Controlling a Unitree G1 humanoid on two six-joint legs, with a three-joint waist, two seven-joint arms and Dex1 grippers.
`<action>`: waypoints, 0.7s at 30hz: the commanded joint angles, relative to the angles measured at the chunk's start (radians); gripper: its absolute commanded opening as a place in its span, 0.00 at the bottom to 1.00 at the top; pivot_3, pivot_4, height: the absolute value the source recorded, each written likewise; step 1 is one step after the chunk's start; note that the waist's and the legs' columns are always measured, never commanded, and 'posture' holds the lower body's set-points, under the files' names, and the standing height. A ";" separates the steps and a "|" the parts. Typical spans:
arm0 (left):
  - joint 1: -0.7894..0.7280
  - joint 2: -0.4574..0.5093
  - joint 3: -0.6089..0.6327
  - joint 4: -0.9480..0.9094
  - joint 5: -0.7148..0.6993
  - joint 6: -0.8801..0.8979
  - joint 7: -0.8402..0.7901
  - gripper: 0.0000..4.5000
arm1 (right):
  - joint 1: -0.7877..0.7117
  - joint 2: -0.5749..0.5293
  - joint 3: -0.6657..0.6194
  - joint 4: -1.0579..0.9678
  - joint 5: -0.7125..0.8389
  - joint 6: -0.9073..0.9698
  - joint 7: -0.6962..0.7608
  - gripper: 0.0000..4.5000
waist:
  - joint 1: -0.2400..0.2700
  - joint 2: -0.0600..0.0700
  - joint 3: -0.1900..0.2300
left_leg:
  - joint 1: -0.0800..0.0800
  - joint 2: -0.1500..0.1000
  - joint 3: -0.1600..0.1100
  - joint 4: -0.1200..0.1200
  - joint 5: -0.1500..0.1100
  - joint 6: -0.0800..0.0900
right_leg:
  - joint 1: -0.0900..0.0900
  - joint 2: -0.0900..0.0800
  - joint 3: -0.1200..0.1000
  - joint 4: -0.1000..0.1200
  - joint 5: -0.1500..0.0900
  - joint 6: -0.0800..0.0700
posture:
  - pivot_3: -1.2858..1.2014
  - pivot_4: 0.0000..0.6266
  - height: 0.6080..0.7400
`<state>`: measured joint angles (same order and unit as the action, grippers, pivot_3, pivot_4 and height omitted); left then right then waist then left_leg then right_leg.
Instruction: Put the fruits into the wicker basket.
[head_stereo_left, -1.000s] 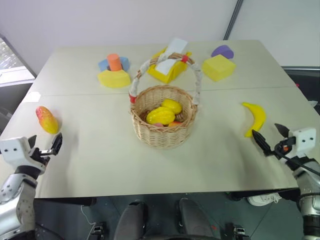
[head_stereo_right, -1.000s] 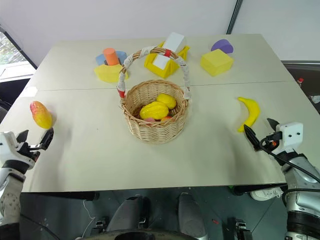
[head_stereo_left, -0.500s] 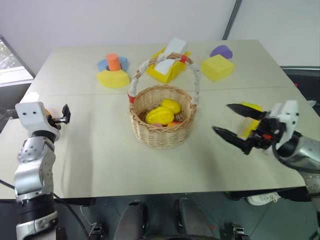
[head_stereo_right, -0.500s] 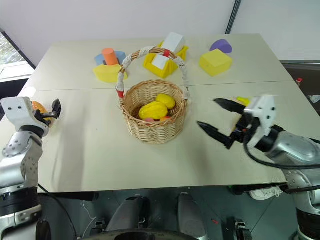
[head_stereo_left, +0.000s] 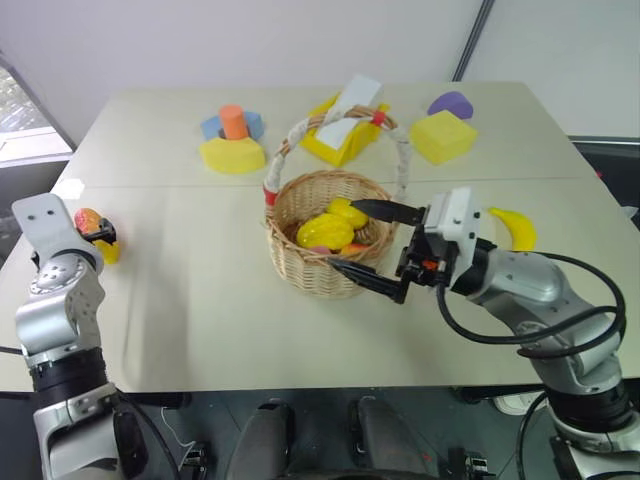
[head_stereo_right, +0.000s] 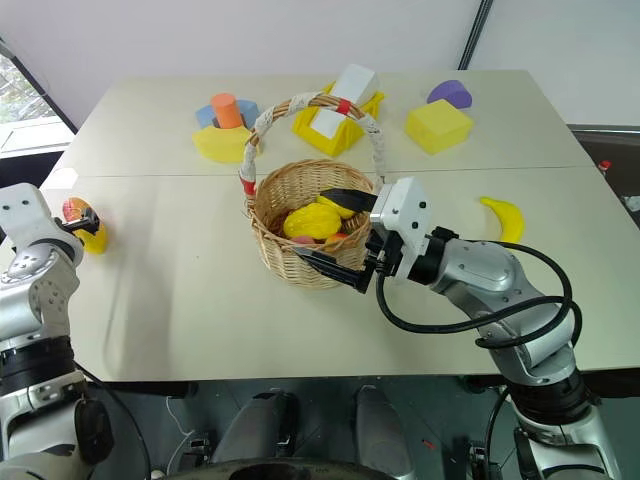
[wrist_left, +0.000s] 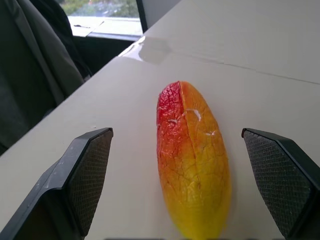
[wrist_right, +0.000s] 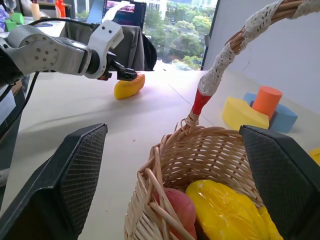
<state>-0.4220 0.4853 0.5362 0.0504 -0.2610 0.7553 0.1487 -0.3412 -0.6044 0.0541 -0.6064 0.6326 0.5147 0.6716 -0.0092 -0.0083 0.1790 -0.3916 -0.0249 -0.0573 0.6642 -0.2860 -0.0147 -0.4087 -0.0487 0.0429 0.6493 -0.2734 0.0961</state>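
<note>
The wicker basket (head_stereo_left: 300, 265) stands mid-table with yellow fruits (head_stereo_left: 325, 232) and a reddish one inside. My right gripper (head_stereo_left: 343, 235) is open and lies level at the basket's right side, one finger over the rim and one along the outer wall, holding nothing. A banana (head_stereo_left: 515, 225) lies on the table to the right, behind that arm. At the table's left edge lies a yellow-and-red mango (wrist_left: 195, 160). My left gripper (wrist_left: 176, 132) is open with a finger on either side of the mango, apart from it.
Foam blocks line the far side: a yellow arch with an orange cylinder and blue piece (head_stereo_left: 232, 150), a yellow cube (head_stereo_left: 443, 137) and a purple piece (head_stereo_left: 450, 103). A yellow bin with a white box (head_stereo_left: 345, 125) stands just behind the basket's handle (head_stereo_left: 400, 165).
My right arm has swung left from the table's front right edge, past the banana, to the basket. My left gripper has risen and moved forward up to the mango. Both stayed open.
</note>
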 joint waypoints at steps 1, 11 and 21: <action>-0.053 0.036 0.036 0.071 -0.014 0.024 -0.014 0.98 | -0.017 0.018 -0.009 -0.023 0.002 -0.017 0.001 0.98 | -0.001 0.000 0.000 | 0.000 0.000 0.000 0.000 0.000 0.000 | 0.000 0.000 0.000 0.000 0.000 0.000 | 0.52 0.24 1.00; -0.150 0.116 -0.016 0.314 0.004 0.013 -0.102 0.98 | 0.008 0.057 0.010 -0.040 -0.026 -0.017 -0.016 0.98 | -0.003 -0.001 0.000 | 0.000 0.000 0.000 0.000 0.000 -0.001 | -0.001 0.000 0.000 0.001 0.000 0.000 | 0.52 0.24 1.00; -0.152 0.122 -0.010 0.328 0.007 -0.014 -0.115 0.39 | 0.020 0.067 0.011 -0.045 -0.043 -0.021 -0.018 1.00 | -0.004 -0.001 0.000 | 0.000 0.000 0.000 -0.001 0.000 -0.001 | -0.001 0.000 0.000 0.001 0.000 0.000 | 0.52 0.24 1.00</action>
<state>-0.5642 0.5778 0.5221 0.4091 -0.2640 0.7583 0.0276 -0.3202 -0.5465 0.0726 -0.6080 0.5897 0.5147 0.6546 -0.0133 -0.0092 0.1787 -0.3918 -0.0248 -0.0577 0.6634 -0.2858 -0.0155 -0.4099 -0.0492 0.0429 0.6498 -0.2733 0.0960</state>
